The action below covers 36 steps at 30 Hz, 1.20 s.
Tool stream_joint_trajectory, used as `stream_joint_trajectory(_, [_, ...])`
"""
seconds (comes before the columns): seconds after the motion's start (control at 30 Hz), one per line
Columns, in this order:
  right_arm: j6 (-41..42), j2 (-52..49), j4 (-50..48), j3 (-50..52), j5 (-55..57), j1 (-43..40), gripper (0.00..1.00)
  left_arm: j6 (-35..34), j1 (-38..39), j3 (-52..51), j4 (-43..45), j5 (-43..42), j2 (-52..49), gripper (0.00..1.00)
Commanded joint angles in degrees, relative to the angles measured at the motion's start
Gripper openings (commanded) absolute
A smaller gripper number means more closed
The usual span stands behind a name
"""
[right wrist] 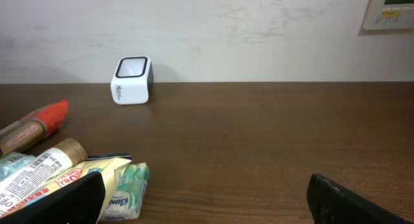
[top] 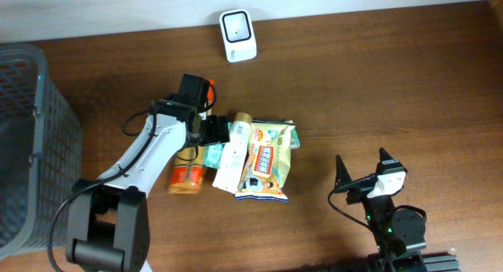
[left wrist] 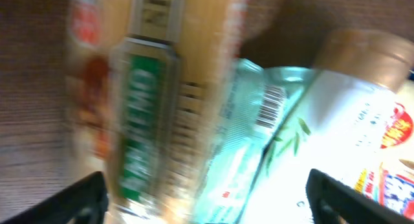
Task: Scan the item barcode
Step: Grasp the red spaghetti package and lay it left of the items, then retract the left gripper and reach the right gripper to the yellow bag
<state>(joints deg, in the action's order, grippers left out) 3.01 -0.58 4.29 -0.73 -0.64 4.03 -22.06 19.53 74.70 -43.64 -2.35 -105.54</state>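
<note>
Left gripper [left wrist: 207, 185] fingers spread, nothing pinched. Green pack [left wrist: 249, 130] lies between them, barcode [left wrist: 273, 102] showing; bottle [left wrist: 349, 114] toward right finger. Right gripper [right wrist: 207, 198] spread, empty. Scanner [top: 238, 36] well beyond fingers. No item lifted; scan not done.

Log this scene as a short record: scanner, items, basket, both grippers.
scanner: small white box-shaped barcode scanner, far edge of brown wooden table, apart from the items
items: white plastic bottle with tan cap, pale printed snack bag, lying side by side mid-table
basket: grey mesh basket, far left
left gripper: open, over the items
right gripper: open, empty
</note>
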Motion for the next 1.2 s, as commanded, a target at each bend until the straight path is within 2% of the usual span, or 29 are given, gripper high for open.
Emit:
stream_joint_trajectory(0.0, [0.26,0.39,0.02,0.42,0.5,-0.35,0.98,3.61,-1.55,4.04,-0.15,-0.96,4.7,0.99])
stream_joint_trajectory(0.1, [0.26,0.39,0.07,0.42,0.5,-0.35,0.98,5.2,-5.86,8.7,0.68,3.04,13.97,0.99])
stream_joint_trajectory(0.2, [0.26,0.39,0.2,0.42,0.5,-0.35,0.98,5.2,-9.68,8.9,3.61,3.72,21.59,0.99])
stream_joint_trajectory(0.37, [0.26,0.37,0.2,0.42,0.5,-0.35,0.98,5.2,-12.96,8.87,2.05,4.0,22.71,0.99])
stream_joint_trajectory(0.53, [0.24,0.37,0.02,0.42,0.72,-0.35,0.98,5.22,-15.67,8.9,3.34,8.39,24.24,0.99])
stream_joint_trajectory(0.6, [0.33,0.39,-1.81,0.42,4.0,-0.35,0.98,6.01,-20.79,8.9,3.63,6.86,26.51,0.99])
stream_joint_trajectory(0.67, [0.46,0.37,-1.46,0.42,3.69,-0.35,0.98,13.18,-27.15,8.9,6.12,-1.6,28.7,0.99])
stream_joint_trajectory(0.7, [0.46,0.37,-1.05,0.42,3.08,-0.31,0.98,14.51,-29.0,8.9,6.97,-3.85,28.87,0.99])
stream_joint_trajectory(0.87, [0.7,0.37,-2.36,0.42,-12.33,-0.31,0.98,14.69,-32.98,8.87,4.61,-4.31,28.46,0.99])
stream_joint_trajectory(1.07, [0.72,-0.39,-2.84,0.42,-17.11,-0.31,0.98,14.67,-32.98,8.87,3.67,-4.31,28.46,0.99])
stream_joint_trajectory(1.1, [1.42,-0.44,-3.08,0.28,-19.43,-0.31,0.98,14.67,-32.98,8.87,3.67,-4.31,28.46,0.99])
stream_joint_trajectory(1.17, [9.25,-1.88,-3.06,-1.79,-21.99,-0.31,0.98,14.67,-32.98,8.87,3.67,-4.31,28.46,0.99])
